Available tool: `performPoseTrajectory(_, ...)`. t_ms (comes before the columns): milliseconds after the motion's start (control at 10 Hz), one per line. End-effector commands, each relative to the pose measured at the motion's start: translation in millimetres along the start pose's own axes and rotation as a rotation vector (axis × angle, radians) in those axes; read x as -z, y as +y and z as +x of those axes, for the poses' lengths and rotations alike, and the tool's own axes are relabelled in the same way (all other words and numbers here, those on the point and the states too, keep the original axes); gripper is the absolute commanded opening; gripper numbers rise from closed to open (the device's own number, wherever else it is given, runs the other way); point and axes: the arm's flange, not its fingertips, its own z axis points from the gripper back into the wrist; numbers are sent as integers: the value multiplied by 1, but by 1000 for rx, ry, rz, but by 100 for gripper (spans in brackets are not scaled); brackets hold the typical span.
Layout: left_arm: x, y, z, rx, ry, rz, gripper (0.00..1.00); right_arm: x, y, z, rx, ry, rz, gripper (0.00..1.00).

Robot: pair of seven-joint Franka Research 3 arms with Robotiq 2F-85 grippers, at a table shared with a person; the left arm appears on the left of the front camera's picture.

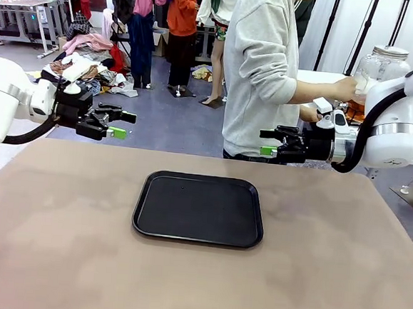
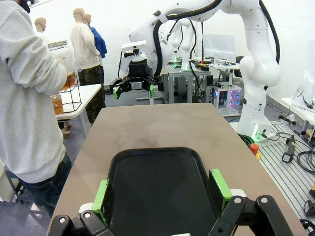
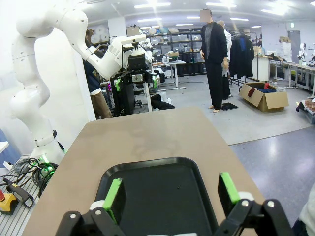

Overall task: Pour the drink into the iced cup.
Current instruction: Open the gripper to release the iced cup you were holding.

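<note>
Matte black rounded-rectangle tray point(image 1: 199, 208), smooth tan tabletop point(image 1: 57, 229)

Bright, even light falls from overhead; in my right wrist view the ceiling strips point(image 3: 162, 6) glare white along the top of the frame. Shadows on the tabletop point(image 1: 56, 243) are faint and soft. The black tray point(image 1: 199, 208) carries a dull sheen. Both wrist views bow outward at the edges, and the far background looks slightly soft.
</note>
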Motion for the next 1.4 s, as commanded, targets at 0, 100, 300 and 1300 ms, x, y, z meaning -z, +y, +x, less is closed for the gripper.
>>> performPoseTrajectory(0,0,0,1,2,-1,6,100,2,-1,2,2,2,0,100)
performPoseTrajectory(100,0,0,1,2,-1,6,100,2,-1,2,2,2,0,100)
performPoseTrajectory(300,0,0,1,2,-1,6,100,2,-1,2,2,2,0,100)
performPoseTrajectory(1300,0,0,1,2,-1,6,100,2,-1,2,2,2,0,100)
